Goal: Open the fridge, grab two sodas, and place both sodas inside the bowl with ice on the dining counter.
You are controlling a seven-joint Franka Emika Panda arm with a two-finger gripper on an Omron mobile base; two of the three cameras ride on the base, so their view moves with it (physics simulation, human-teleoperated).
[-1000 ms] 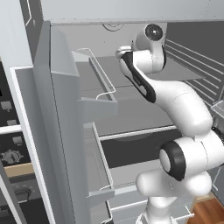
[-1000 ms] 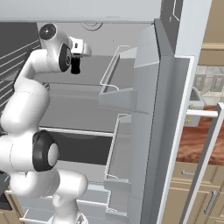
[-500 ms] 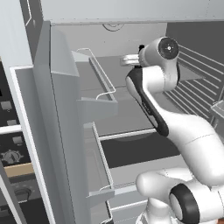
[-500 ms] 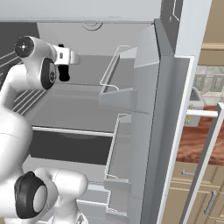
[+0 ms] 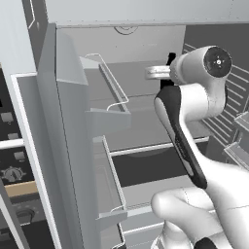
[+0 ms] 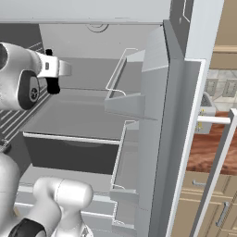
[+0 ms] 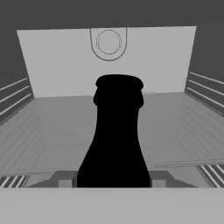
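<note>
The fridge (image 5: 73,121) stands open, its grey shelved interior (image 7: 57,65) in front of me. My gripper (image 7: 111,180) is shut on a soda, the dark near-black bottle (image 7: 118,140) with a slim neck, which stands upright between the fingertips (image 7: 63,179). In the left base view the gripper (image 5: 165,73) holds the bottle (image 5: 171,59) over the upper shelf. The right base view shows the same gripper (image 6: 54,69) and bottle (image 6: 53,86) left of the open door (image 6: 157,115). The bowl is out of view.
Door bins (image 5: 109,104) jut from the open door beside the arm. Wire racks (image 5: 228,97) line the other side, and a dark drawer (image 6: 69,155) sits below the shelf. A reddish-brown wood-grain counter strip (image 6: 208,152) and tan cabinets (image 6: 208,203) lie beyond the door.
The arm has drawn back toward the base with the bottle in the gripper: rightward in the left base view, leftward in the right base view. The fridge door has not moved.
</note>
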